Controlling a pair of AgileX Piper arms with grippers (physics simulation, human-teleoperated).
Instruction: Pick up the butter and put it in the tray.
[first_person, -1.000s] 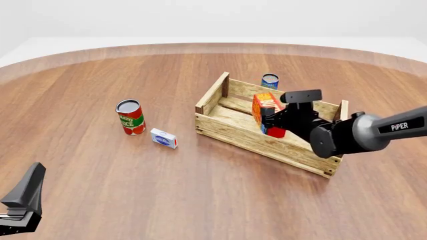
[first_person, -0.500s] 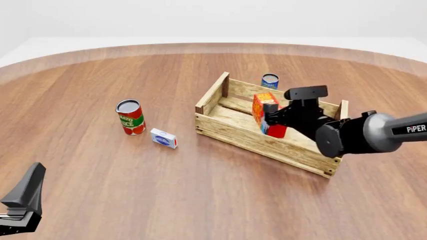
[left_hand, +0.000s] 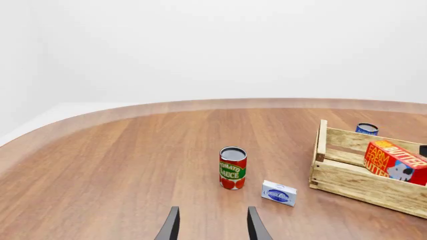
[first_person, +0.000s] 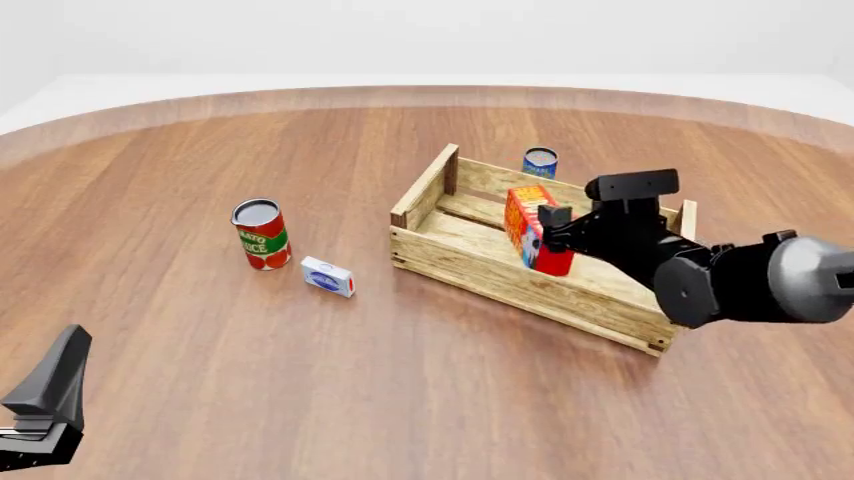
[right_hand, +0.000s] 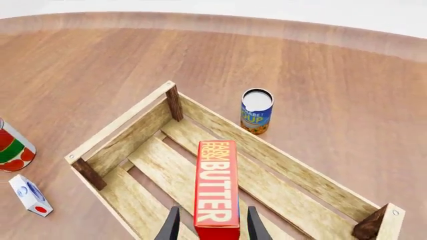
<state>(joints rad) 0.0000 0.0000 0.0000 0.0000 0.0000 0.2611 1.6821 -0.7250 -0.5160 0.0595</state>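
The butter (first_person: 530, 225), a red carton with white lettering, stands on edge inside the wooden tray (first_person: 507, 280). My right gripper (first_person: 555, 232) is open just to the right of the butter, with its fingers on either side and a gap to each. In the right wrist view the butter (right_hand: 215, 190) lies on the tray's slats (right_hand: 120, 125) between my open fingers (right_hand: 172, 227). My left gripper (first_person: 60, 380) is open and empty at the near left, far from the tray. The left wrist view shows the butter (left_hand: 393, 160) inside the tray (left_hand: 347, 180).
A red tomato sauce can (first_person: 262, 234) and a small white-blue box (first_person: 327, 276) stand left of the tray. A blue soup can (first_person: 539, 162) stands just behind the tray's far wall. The table's curved edge runs along the back.
My right arm has drawn back to the right and its fingers have come off the butter. The butter stays standing in the tray. The left arm has not moved.
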